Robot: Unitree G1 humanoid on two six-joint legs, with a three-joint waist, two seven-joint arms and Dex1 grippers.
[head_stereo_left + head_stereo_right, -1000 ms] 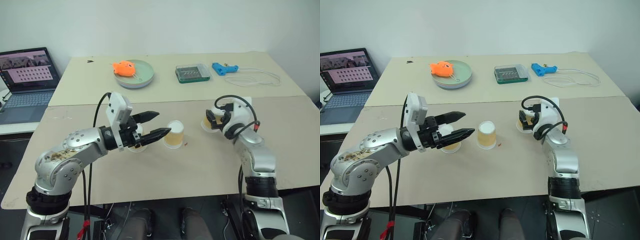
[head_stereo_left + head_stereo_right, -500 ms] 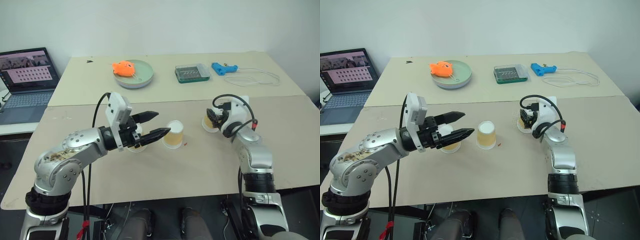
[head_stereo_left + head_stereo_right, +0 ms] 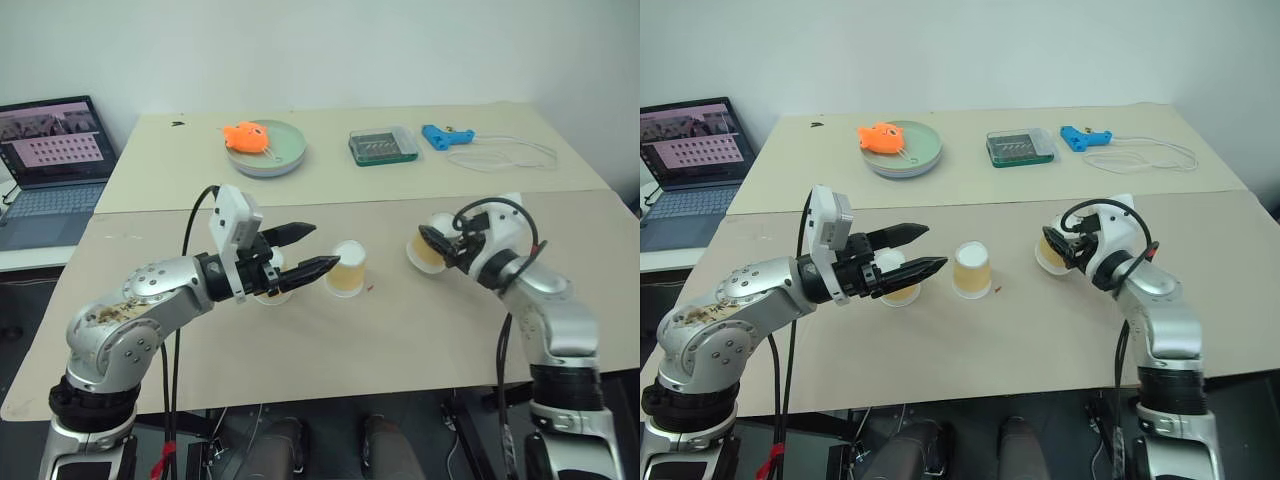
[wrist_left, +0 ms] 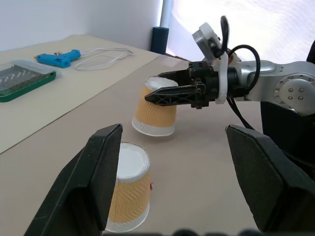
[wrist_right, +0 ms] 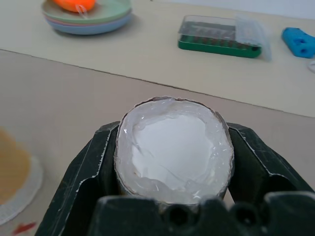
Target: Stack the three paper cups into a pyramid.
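Observation:
Three pale orange paper cups with white bases stand upside down on the tan table. The middle cup (image 3: pixel 348 269) stands free. Another cup (image 3: pixel 902 293) sits partly hidden behind my left gripper (image 3: pixel 314 250), which hovers open and level just left of the middle cup with nothing between its fingers. At the right, my right gripper (image 3: pixel 432 243) is shut on the third cup (image 4: pixel 153 112), squeezing it near its white base (image 5: pixel 174 147). That cup is tilted low over the table. I cannot tell whether its rim touches the surface.
Along the far side of the table sit a green plate (image 3: pixel 290 160) with an orange toy fish (image 3: pixel 246 136), a green lidded case (image 3: pixel 385 146), and a blue glue gun (image 3: pixel 448 136) with a white cable (image 3: pixel 515 155). A laptop (image 3: pixel 50 160) stands off to the left.
My right gripper has shut on the right-hand cup, then turned and drawn back toward me, tilting the cup. The left arm has not moved.

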